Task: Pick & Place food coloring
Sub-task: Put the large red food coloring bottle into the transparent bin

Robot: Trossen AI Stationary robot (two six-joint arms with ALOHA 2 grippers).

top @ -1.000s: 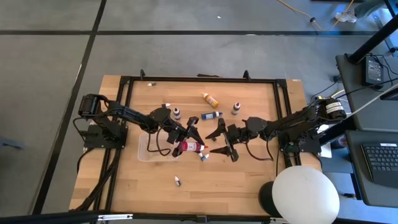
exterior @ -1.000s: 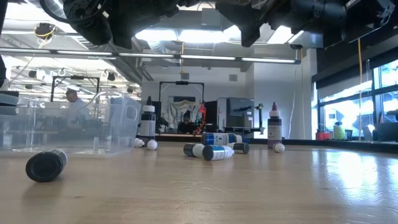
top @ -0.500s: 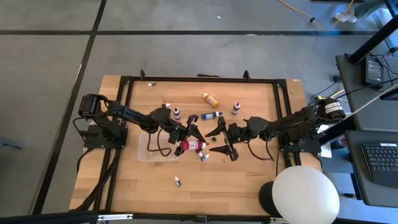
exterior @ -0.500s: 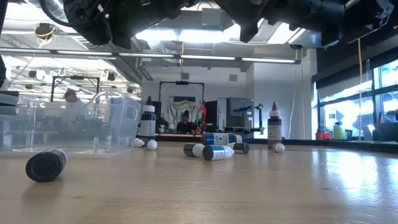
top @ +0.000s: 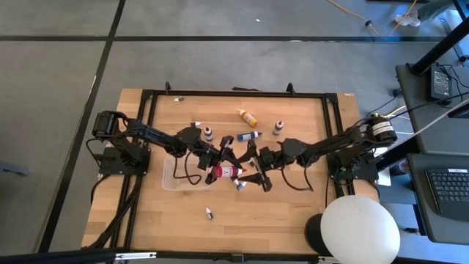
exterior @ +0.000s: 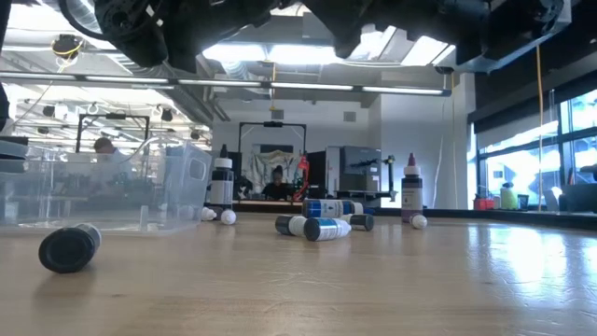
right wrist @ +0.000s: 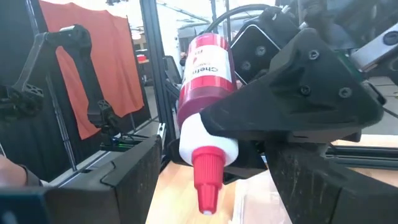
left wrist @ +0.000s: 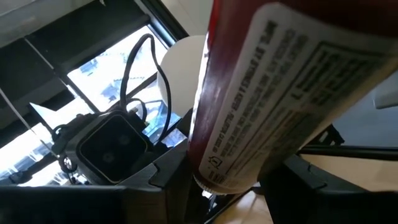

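red bottle (top: 225, 172) clamped by left gripper (top: 220, 158); right gripper (top: 254, 170) spread wide beside it

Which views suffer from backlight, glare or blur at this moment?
Low view: bright ceiling lights and windows silhouette the arms overhead; sheen on the wooden table. Left wrist view: the red food coloring bottle fills the picture, close and soft, against a blown-out background. Right wrist view: the same bottle reads clearly, the near dark housing blurred. High view: evenly lit.
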